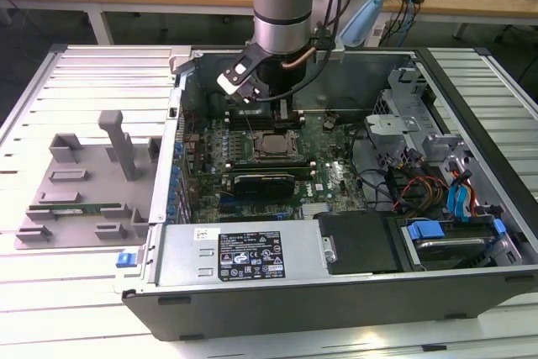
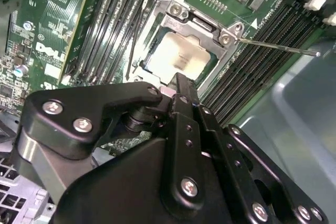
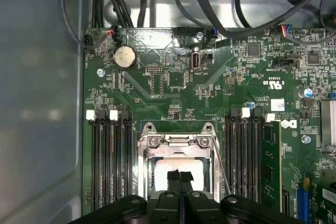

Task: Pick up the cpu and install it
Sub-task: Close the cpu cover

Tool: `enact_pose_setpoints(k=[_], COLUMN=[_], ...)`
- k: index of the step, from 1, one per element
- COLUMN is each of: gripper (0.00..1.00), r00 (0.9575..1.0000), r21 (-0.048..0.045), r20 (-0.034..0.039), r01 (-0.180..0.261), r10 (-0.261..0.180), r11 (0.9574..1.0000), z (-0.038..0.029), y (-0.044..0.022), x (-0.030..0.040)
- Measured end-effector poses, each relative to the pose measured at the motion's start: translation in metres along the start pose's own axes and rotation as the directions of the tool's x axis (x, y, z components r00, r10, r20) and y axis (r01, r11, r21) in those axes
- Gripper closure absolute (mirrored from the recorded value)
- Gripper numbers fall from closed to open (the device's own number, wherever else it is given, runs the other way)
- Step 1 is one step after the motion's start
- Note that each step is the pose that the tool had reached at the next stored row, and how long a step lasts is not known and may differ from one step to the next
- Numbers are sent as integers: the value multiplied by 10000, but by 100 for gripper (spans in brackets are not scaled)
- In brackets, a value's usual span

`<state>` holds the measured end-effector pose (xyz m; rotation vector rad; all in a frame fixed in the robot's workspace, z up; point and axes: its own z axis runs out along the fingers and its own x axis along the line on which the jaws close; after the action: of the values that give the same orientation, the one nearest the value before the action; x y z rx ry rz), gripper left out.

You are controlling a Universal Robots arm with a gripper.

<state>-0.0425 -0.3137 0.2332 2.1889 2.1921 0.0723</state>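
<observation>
The cpu (image 3: 157, 174) is laid within the socket frame (image 3: 178, 141); the gripper (image 3: 179, 176) is positioned directly over it, fingers closed on nothing; socket pins may be bent if the chip is pressed askew.

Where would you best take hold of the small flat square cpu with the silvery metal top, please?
Probably by two opposite thin edges, coming straight down from above: the cpu lies flat, metal top up, inside the silvery metal socket frame, which blocks any sideways approach. The gripper hangs right over it.
</observation>
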Motion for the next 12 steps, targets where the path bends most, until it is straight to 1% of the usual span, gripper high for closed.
enact_pose_setpoints(k=[1,2,3,4,5,6,7,8,9,10,11,12], gripper=[89,89,89,89,89,89,89,89,89,89,89,89], r00=[9988,9943,9892,9832,9748,9612,9535,9475,9337,9229,9105,8953], r21=[0,0,0,-2,-4,-7,-10,-11,-14,-16,-18,-21], r20=[-27,-51,-65,-80,-97,-117,-125,-131,-142,-150,-157,-163], r01=[495,1065,1464,1825,2230,2757,3012,3195,3579,3847,4132,4452], r10=[-495,-1065,-1464,-1825,-2230,-2757,-3012,-3195,-3579,-3847,-4132,-4452], r11=[9988,9943,9892,9832,9748,9612,9535,9476,9338,9230,9106,8954], z=[1,2,3,4,5,6,6,6,6,7,7,7], y=[0,0,0,0,0,0,0,0,0,0,0,0], x=[0,0,0,0,0,0,0,0,0,0,0,0])
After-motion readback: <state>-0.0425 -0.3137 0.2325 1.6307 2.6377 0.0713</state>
